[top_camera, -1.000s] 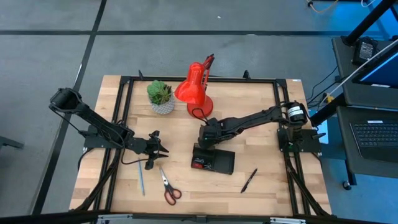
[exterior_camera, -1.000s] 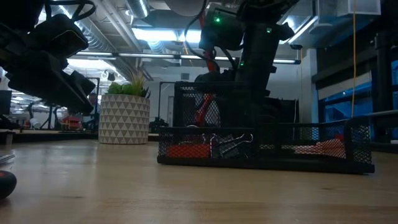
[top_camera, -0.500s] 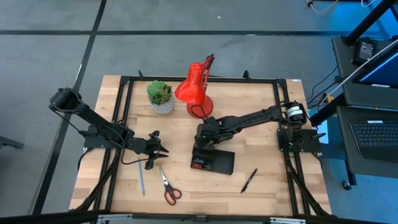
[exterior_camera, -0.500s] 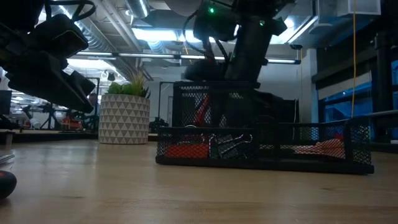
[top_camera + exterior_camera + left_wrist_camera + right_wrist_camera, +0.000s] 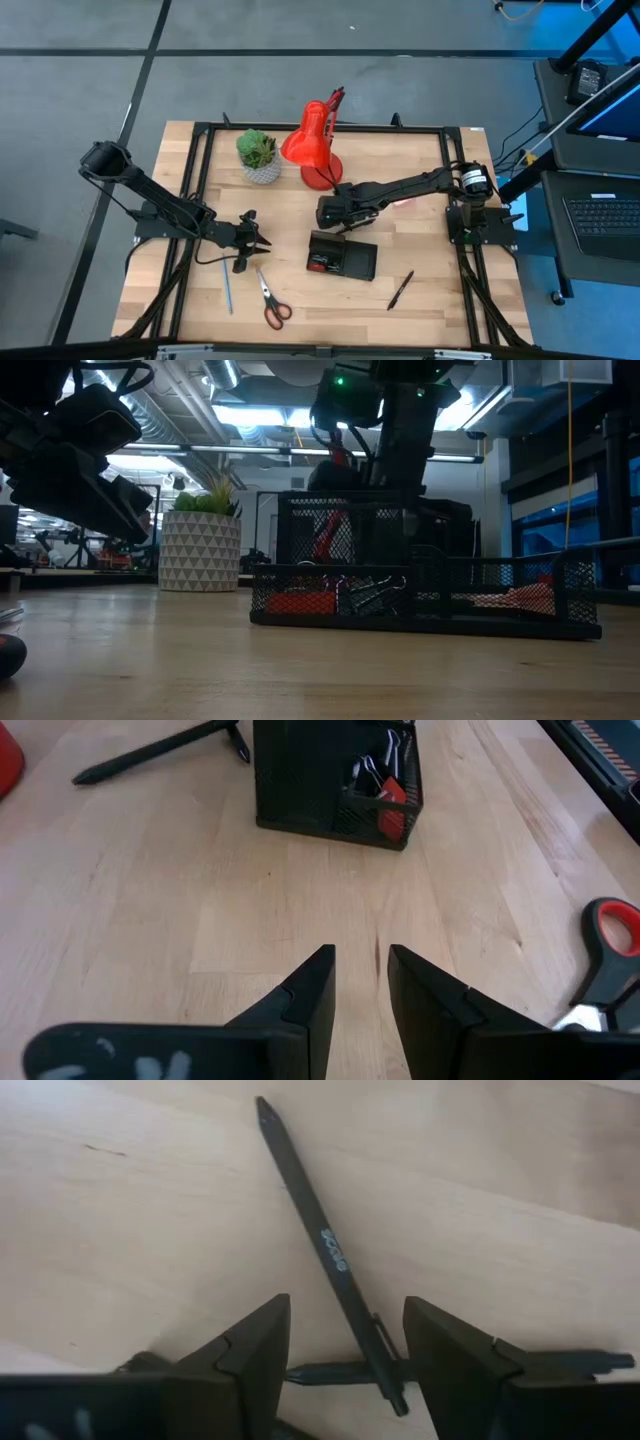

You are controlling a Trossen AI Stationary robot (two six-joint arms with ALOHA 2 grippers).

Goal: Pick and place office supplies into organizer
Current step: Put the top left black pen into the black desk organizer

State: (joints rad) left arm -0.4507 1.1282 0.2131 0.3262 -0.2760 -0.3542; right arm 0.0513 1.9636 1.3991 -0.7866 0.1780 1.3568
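Observation:
The black mesh organizer [image 5: 342,256] sits mid-table and holds a red block and black clips [image 5: 385,782]. My right gripper [image 5: 330,212] is open just beyond the organizer's far side, beside the lamp base. Its fingers stand on either side of a black pen [image 5: 318,1230] lying flat on the table, with a second black pen [image 5: 480,1365] crossing under it. My left gripper [image 5: 252,240] is open and hovers left of the organizer. Red-handled scissors [image 5: 270,300], a thin blue pen [image 5: 227,290] and another black pen [image 5: 400,290] lie near the table's near edge.
The red desk lamp [image 5: 312,140] and a potted plant [image 5: 260,155] stand toward the far edge, the lamp base close to my right gripper. A black metal frame [image 5: 200,150] runs round the table. Bare wood lies between the organizer and the scissors.
My right gripper has drawn back a little from over the organizer's far side toward the lamp and the far edge. The organizer and the loose items have stayed where they were.

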